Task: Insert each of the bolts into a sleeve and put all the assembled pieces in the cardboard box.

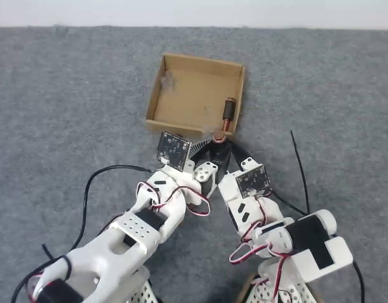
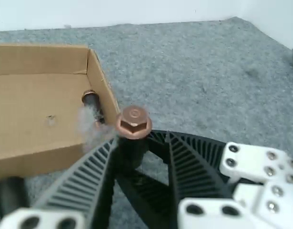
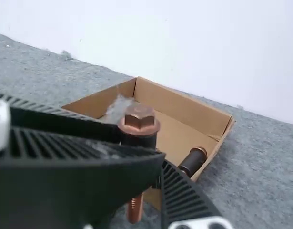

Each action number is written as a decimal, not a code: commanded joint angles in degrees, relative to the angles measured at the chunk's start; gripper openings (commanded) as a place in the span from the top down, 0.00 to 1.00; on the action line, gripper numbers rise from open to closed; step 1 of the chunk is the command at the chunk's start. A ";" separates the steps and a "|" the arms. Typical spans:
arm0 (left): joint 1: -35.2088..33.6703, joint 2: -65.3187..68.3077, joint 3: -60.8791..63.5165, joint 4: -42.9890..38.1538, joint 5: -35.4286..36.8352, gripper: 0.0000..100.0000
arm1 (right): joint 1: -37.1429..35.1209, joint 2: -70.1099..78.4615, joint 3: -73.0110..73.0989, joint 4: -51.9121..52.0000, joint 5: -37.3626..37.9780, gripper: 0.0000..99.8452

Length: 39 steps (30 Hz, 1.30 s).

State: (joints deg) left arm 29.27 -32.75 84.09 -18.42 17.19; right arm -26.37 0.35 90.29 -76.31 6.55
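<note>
A copper bolt stands upright in a black sleeve just in front of the cardboard box. My left gripper and right gripper meet on it from either side. In the left wrist view the bolt head rests on the sleeve, with my left gripper open around the sleeve. In the right wrist view the bolt head tops the sleeve, and the threaded shank sticks out below my right gripper, which is shut on the sleeve. Another assembled piece lies inside the box.
A tuft of grey lint lies in the box's far left corner. Grey carpet covers the table around the box. A black cable trails on the right, another cable loops on the left.
</note>
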 commanded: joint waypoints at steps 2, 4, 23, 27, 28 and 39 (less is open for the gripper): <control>0.26 -0.62 -0.92 -0.62 0.09 0.85 | 0.84 -2.51 -0.53 -1.19 0.44 0.99; 0.26 -0.79 -0.92 -0.62 0.09 0.85 | 0.84 -2.51 -0.70 -1.19 0.44 0.99; -6.15 -48.62 1.98 33.85 -0.09 0.85 | 1.71 -2.51 -2.11 3.03 0.35 0.99; -14.68 -56.35 4.44 36.22 -0.09 0.86 | 1.71 -2.51 -2.02 3.12 0.35 0.99; -16.53 -57.93 5.67 36.22 -0.09 0.86 | 1.71 -2.51 -1.93 3.12 0.35 0.99; -33.23 -68.13 12.70 51.43 -0.18 0.86 | 5.14 -2.51 -3.08 3.21 0.35 0.99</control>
State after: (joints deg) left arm 0.09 -97.89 97.71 23.69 16.84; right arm -22.33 0.35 90.29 -73.23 6.46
